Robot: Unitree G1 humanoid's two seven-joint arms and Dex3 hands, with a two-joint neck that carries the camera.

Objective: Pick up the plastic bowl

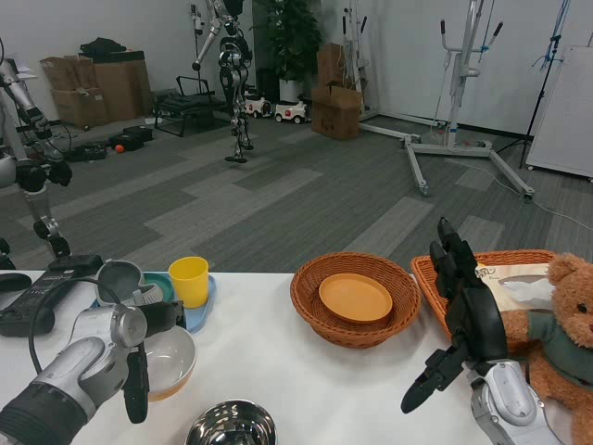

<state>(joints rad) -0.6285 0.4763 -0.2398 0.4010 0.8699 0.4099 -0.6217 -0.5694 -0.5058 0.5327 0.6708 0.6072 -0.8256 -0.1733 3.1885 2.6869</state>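
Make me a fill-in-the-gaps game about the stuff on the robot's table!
1. The orange plate lies inside a round wicker ____.
2. The cup standing near the plastic bowl is coloured ____.
3. The teddy bear sits on the robot's ____ side, beside the right hand.
4. The left hand hangs over the rim of the plastic ____.

Missing words: basket; yellow; right; bowl
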